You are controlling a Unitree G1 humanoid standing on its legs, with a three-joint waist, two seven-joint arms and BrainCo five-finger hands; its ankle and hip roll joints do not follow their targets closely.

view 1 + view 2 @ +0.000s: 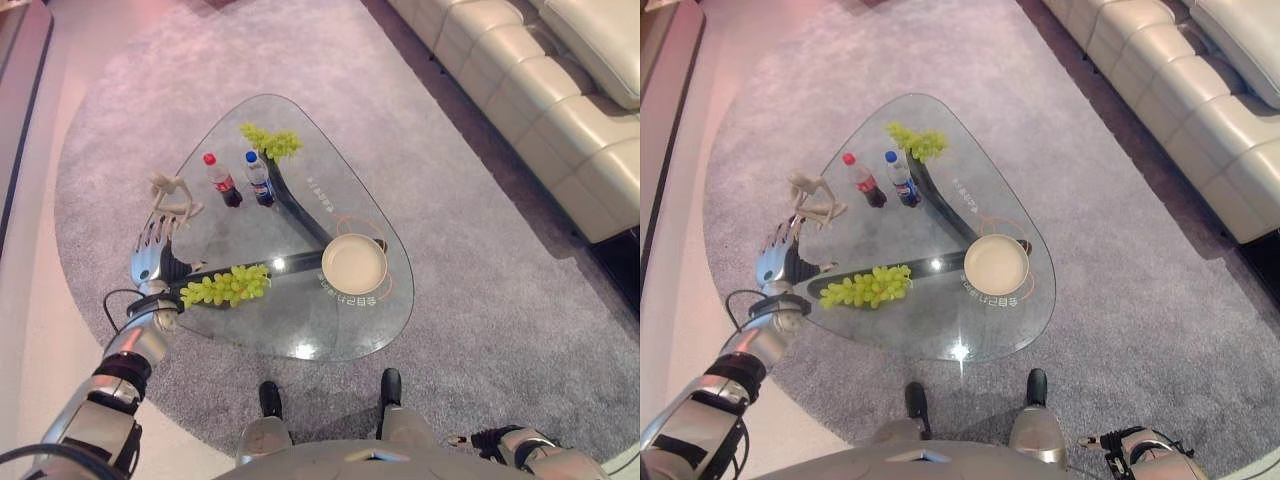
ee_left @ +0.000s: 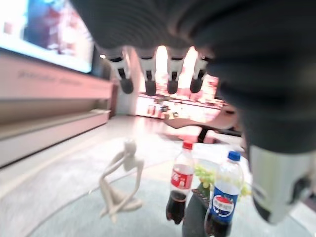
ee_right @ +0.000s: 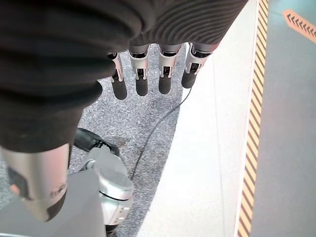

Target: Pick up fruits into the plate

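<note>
Glass table (image 1: 300,330) carries an empty plate (image 1: 353,264) at 4 o'clock. Nothing moved yet: near grapes (image 1: 226,286) lie at 8 o'clock, far grapes (image 1: 272,141) at 12. Left hand (image 1: 152,246), fingers straight and released, hovers beside the near bunch. Right hand (image 3: 148,74) hangs relaxed, empty.

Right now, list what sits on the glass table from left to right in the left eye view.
White seated figurine → red-capped cola bottle → blue-capped cola bottle → round cream plate.
</note>
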